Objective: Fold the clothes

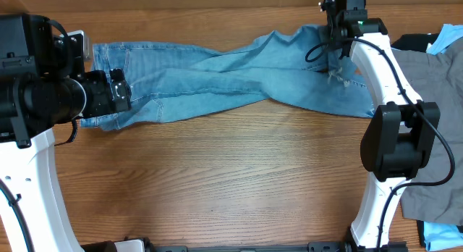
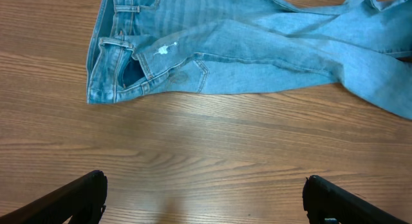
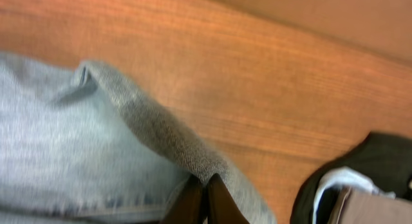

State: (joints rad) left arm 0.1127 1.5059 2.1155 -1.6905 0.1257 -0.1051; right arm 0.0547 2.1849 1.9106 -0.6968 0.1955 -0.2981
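Observation:
Long light-blue denim jeans (image 1: pixel 217 78) lie stretched across the far half of the table, waistband at the left, leg ends at the right. In the left wrist view the waistband and pocket (image 2: pixel 122 63) lie beyond my left gripper (image 2: pixel 205 201). It stands wide open over bare wood with nothing between its fingers (image 2: pixel 77 198). In the overhead view the left gripper (image 1: pixel 123 93) hovers at the waistband end. My right gripper (image 1: pixel 334 55) is at the leg end. The right wrist view shows the right gripper (image 3: pixel 206 199) shut, pinching a fold of the denim (image 3: pixel 161 130).
More clothes are piled at the right edge: grey trousers (image 1: pixel 434 100), a black garment (image 1: pixel 412 42) and pale-blue cloth (image 1: pixel 450 36). The black garment (image 3: pixel 380 159) lies close to the right of the pinched fold. Bare wooden table (image 1: pixel 231 172) fills the near half.

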